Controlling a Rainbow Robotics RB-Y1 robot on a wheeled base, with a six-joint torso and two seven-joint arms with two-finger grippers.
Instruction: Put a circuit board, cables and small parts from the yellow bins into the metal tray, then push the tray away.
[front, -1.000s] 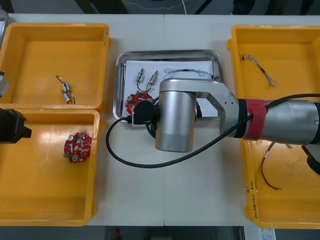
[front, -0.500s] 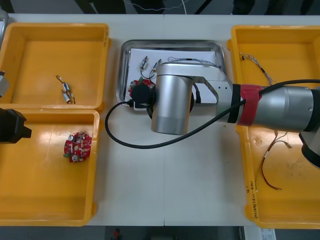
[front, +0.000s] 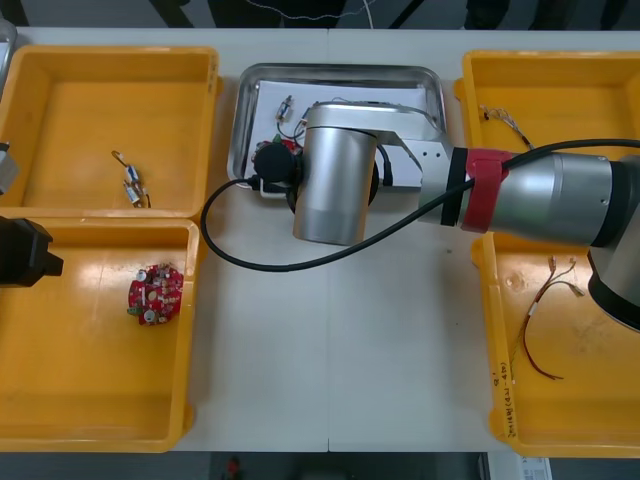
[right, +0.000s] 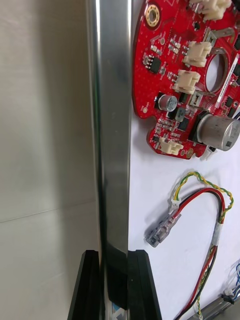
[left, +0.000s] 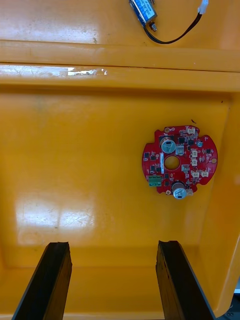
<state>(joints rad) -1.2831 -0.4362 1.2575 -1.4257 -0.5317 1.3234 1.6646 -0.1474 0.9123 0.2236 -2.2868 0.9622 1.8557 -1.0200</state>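
The metal tray (front: 340, 72), white inside, lies between the bins at the table's far side. My right gripper (right: 115, 257) is shut on its near rim (right: 110, 125), which runs up between the two fingers. Inside lie a round red circuit board (right: 175, 75), a red and yellow cable (right: 210, 200) and small metal parts (front: 288, 108). My right arm (front: 335, 185) covers the tray's near part in the front view. My left gripper (left: 115, 280) hangs open over the near left yellow bin (front: 60, 400), short of another red circuit board (left: 180, 160).
The far left bin (front: 60, 70) holds small metal parts (front: 132, 190). A thin cable (front: 515, 130) lies in the far right bin, a red and yellow cable (front: 545, 310) in the near right one. A black hose (front: 240, 255) loops over the table under my right arm.
My right arm has moved toward the table's far edge, and the tray has slid that way with it. The left arm has stayed still.
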